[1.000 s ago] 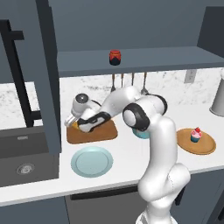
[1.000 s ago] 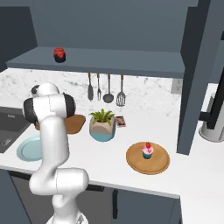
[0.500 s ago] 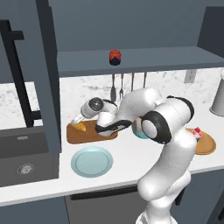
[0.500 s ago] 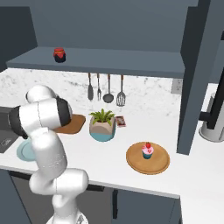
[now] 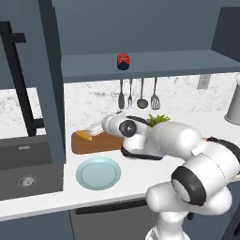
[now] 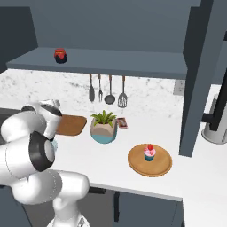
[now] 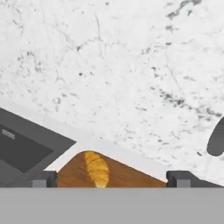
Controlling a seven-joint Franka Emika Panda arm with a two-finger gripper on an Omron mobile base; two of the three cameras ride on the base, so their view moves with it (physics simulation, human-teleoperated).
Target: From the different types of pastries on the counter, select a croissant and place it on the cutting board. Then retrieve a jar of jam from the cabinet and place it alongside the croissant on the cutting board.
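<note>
The golden-brown croissant [image 5: 84, 135] [image 7: 97, 168] lies on the left end of the brown cutting board [image 5: 96, 143] [image 6: 71, 125] [image 7: 131, 176]. My gripper [image 5: 95, 128] [image 7: 111, 179] hovers just right of it over the board, open, with nothing between its spread fingertips [image 7: 43, 178]. The jar of jam [image 5: 123, 61] [image 6: 60, 55] stands on the grey shelf above the counter. The pink-frosted cupcake [image 6: 150, 153] sits on a round wooden tray [image 6: 162, 165] to the right.
A light blue plate [image 5: 98, 173] lies in front of the board. A dark sink [image 5: 26, 171] [image 7: 22, 148] is at the left. A potted plant [image 6: 104, 126] stands right of the board, and utensils [image 6: 106, 91] hang on the marble backsplash.
The hand has drawn back to the right along the board, and the elbow has swung toward the cameras. The croissant stays on the board's left end, free of the fingers.
</note>
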